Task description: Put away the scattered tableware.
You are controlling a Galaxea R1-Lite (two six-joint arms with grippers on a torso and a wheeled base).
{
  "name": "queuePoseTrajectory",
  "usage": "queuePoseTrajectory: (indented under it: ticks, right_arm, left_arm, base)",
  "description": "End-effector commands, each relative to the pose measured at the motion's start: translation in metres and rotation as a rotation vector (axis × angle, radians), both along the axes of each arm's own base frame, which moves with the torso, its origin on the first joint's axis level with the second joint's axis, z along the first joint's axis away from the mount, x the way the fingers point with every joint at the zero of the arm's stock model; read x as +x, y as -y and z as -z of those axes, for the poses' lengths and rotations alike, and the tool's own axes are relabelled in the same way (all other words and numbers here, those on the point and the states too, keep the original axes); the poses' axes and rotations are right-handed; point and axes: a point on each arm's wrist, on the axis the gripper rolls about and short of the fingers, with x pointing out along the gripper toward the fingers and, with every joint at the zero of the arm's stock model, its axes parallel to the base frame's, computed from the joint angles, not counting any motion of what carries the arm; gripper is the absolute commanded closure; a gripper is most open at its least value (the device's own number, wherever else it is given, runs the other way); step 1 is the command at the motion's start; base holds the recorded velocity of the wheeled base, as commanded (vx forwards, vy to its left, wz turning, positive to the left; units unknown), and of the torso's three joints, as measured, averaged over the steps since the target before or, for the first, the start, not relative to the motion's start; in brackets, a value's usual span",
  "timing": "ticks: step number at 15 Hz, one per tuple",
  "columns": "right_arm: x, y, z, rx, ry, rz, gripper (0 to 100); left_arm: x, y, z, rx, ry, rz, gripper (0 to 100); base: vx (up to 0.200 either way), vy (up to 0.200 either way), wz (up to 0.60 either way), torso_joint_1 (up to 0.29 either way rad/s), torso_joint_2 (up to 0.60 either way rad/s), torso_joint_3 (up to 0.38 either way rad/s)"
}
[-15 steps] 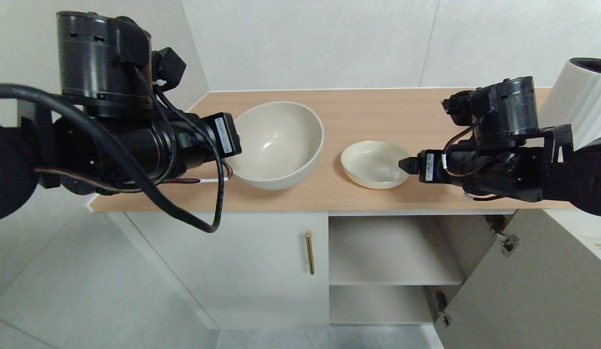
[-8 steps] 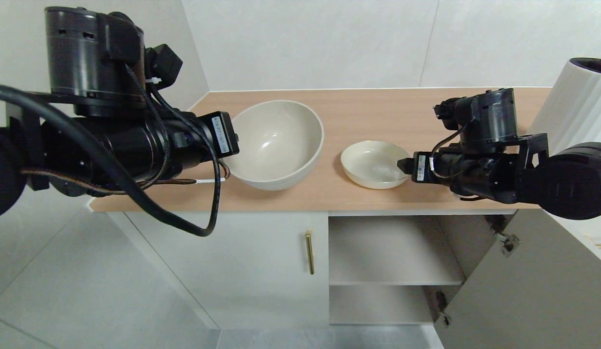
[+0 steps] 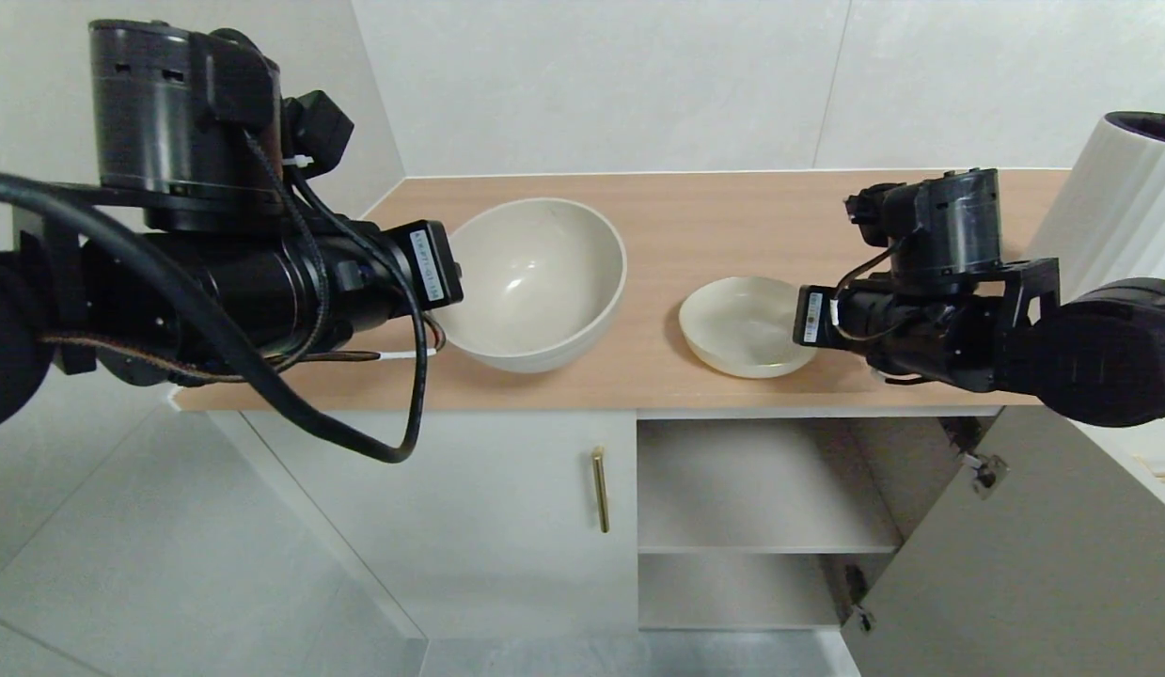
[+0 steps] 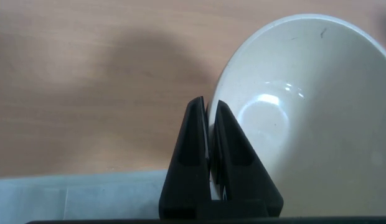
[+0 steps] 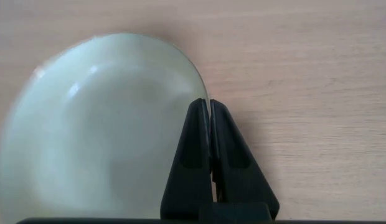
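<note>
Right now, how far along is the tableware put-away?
Done: the cabinet door stands open, with the shelf exposed. In hand: the left gripper is shut on the rim of the large bowl, and the right gripper is shut on the rim of the small dish, both pieces at the counter. Left: carrying each piece down onto the shelf; neither is there yet.

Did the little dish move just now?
Yes. The little dish has shifted away from the big bowl, toward the right hand clamped on its rim, and slightly nearer the counter's front edge.
</note>
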Motion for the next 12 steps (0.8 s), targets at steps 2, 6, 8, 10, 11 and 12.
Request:
queuePoseTrajectory:
  ticks: [2,6,8,10,11,12]
  right_arm:
    - [-0.025,0.013,-0.024,0.049,0.046,-0.030,100]
    - [-0.065,0.037,-0.036,0.080,0.039,-0.113,100]
    - [-0.099,0.054,-0.025,0.061,-0.043,-0.151,100]
    - [-0.126,0.067,-0.026,0.089,-0.035,-0.208,100]
    - [-0.146,0.077,-0.026,0.095,-0.042,-0.236,100]
    - [-0.156,0.082,-0.024,0.089,-0.064,-0.248,100]
  left_arm:
    - [-0.009,-0.006,0.006,0.013,-0.016,0.000,100]
    - [-0.036,-0.021,0.006,0.016,-0.012,0.008,100]
    - [-0.057,-0.033,0.015,0.026,-0.022,0.014,100]
    - [-0.072,-0.042,0.026,0.023,-0.045,0.008,100]
    - [-0.085,-0.050,0.030,0.016,-0.047,0.007,100]
    - [-0.092,-0.054,0.033,0.014,-0.047,0.009,100]
  base:
    - [0.000,0.000,0.00,0.000,0.00,0.000]
    - [0.000,0.000,0.00,0.000,0.00,0.000]
    - [0.000,0.000,0.00,0.000,0.00,0.000]
    - [0.000,0.000,0.00,0.000,0.00,0.000]
    - [0.000,0.000,0.00,0.000,0.00,0.000]
    - [0.000,0.000,0.00,0.000,0.00,0.000]
